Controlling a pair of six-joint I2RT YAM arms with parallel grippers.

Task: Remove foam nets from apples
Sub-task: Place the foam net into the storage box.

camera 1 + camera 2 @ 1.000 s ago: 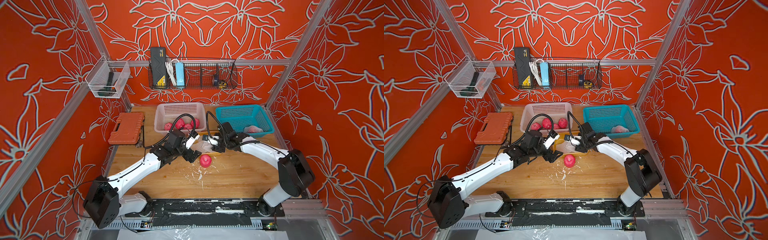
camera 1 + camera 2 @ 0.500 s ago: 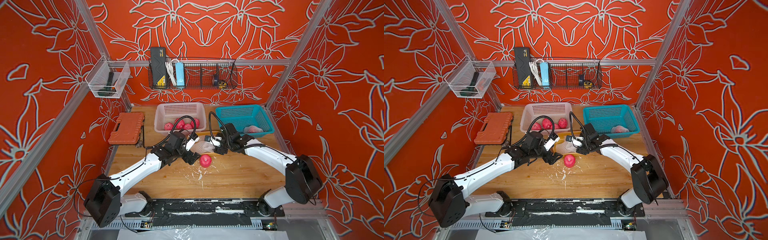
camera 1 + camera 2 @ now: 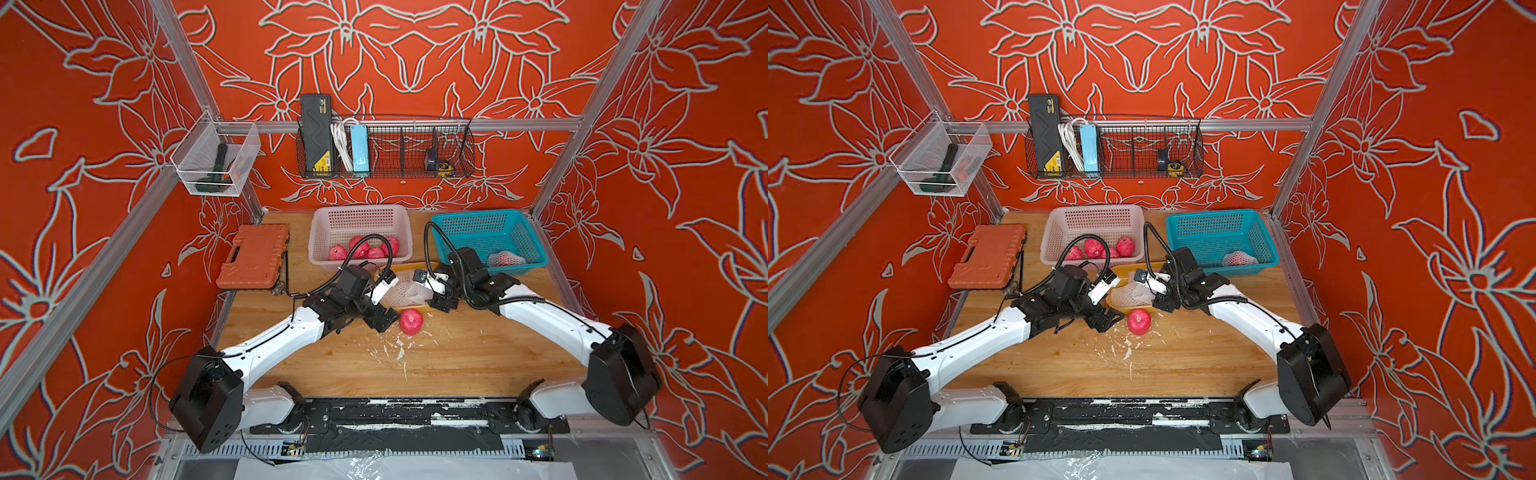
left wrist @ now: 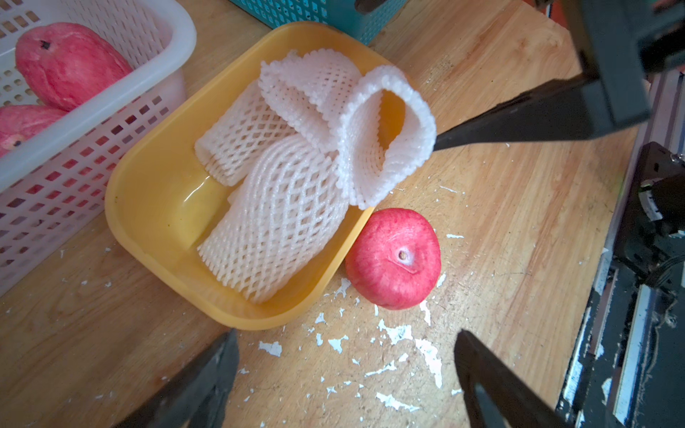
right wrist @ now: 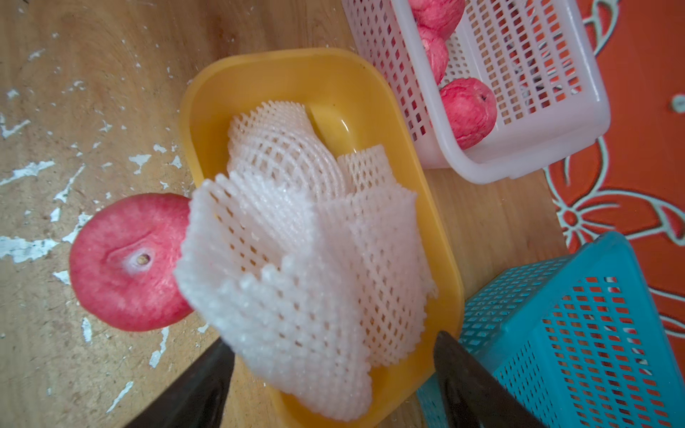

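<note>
left gripper (image 4: pixel 344 335): released, jaws wide, nothing between them; over table (image 3: pixel 457 357), near apple
right gripper (image 5: pixel 333 341): jaws spread, not clamping; one finger (image 4: pixel 519 118) touches top net, hooked on it or not, can't tell
top net (image 4: pixel 374 137): curled loop at the tray end nearest apple, resting on the other nets
nets (image 4: pixel 274 222): piled in yellow tray (image 4: pixel 148 222), between the two baskets' front edges
apple (image 3: pixel 411 321): bare, on table, stem dimple up, right against tray's outer wall
basket apples (image 3: pixel 360 247): four, bare, in pale basket (image 3: pixel 357 220)
netted apple (image 3: pixel 505 258): wrapped in net, in teal basket (image 3: pixel 486 230)
flakes (image 3: pixel 399 353): white scraps on table by apple
writing: black box (image 3: pixel 318 141) in wire rack (image 3: pixel 386 176) has a yellow label, too small to read; nothing else legible
</note>
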